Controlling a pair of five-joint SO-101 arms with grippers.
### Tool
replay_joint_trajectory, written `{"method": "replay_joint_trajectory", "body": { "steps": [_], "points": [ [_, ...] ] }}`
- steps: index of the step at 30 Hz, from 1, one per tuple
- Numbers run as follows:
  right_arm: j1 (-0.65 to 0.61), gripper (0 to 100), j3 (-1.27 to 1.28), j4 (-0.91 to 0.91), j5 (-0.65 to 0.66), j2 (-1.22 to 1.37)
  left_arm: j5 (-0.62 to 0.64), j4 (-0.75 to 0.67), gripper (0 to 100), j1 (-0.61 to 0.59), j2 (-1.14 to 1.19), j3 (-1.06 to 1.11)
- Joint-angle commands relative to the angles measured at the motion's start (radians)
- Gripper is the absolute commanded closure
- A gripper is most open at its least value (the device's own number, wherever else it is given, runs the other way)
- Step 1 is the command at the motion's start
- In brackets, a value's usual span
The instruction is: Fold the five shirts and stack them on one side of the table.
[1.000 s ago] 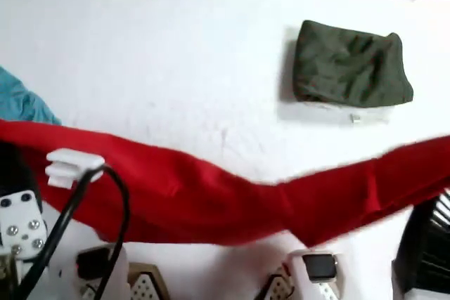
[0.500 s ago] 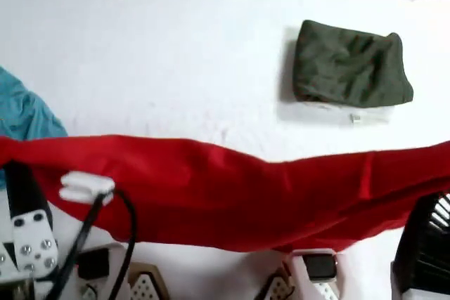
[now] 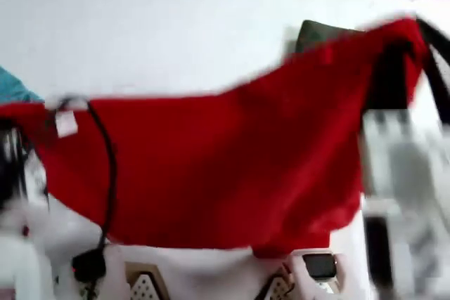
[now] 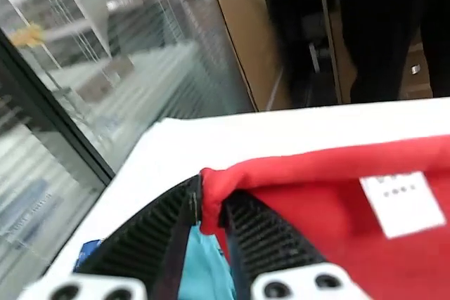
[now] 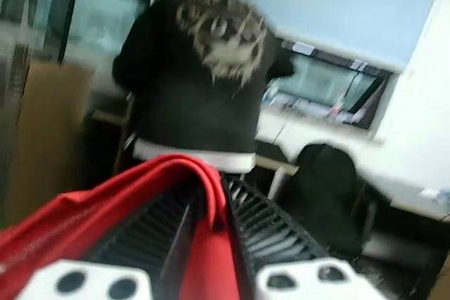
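A red shirt (image 3: pixel 211 166) hangs spread wide above the white table (image 3: pixel 155 40), held up by both arms. My left gripper (image 4: pixel 209 209) is shut on one red corner at the table's left, where the shirt's white tag (image 4: pixel 402 203) shows. My right gripper (image 5: pixel 211 205) is shut on the other red corner (image 3: pixel 404 33), raised high at the right. A folded dark green shirt (image 3: pixel 316 33) lies at the back right, mostly hidden behind the red cloth. A teal shirt (image 3: pixel 10 89) lies at the left edge, also seen under my left gripper (image 4: pixel 200 272).
The arm bases (image 3: pixel 309 272) and a black cable (image 3: pixel 105 173) sit along the near edge. The back and middle left of the table are bare white.
Both arms have lifted the red shirt from a low sagging band into a tall sheet. The right end rose sharply toward the back right and now covers most of the green shirt.
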Motion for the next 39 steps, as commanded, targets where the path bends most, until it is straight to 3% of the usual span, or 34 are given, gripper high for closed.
{"method": "replay_joint_trajectory", "body": {
  "steps": [1, 9, 14, 24, 32, 39],
  "points": [
    [-0.048, 98.1, 0.112, -0.094, -0.002, 0.082, 0.008, -0.114, 97, -0.006, 0.092, 0.076],
    [-0.079, 98.1, 0.385, -0.326, 0.000, 0.283, 0.002, -0.296, 97, 0.075, 0.390, 0.200],
    [-0.073, 98.1, 0.359, -0.423, 0.002, 0.483, -0.003, -0.388, 97, 0.103, 0.680, 0.105],
    [-0.079, 98.1, 0.003, -0.435, 0.000, 0.995, -0.114, -0.250, 97, 0.109, 1.165, -0.349],
    [-0.073, 98.1, -0.175, -0.386, 0.000, 1.294, -0.114, -0.222, 97, 0.112, 1.453, -0.510],
    [-0.061, 98.1, -0.262, -0.384, 0.000, 1.411, -0.114, -0.140, 97, 0.123, 1.524, -0.611]
  ]
}}
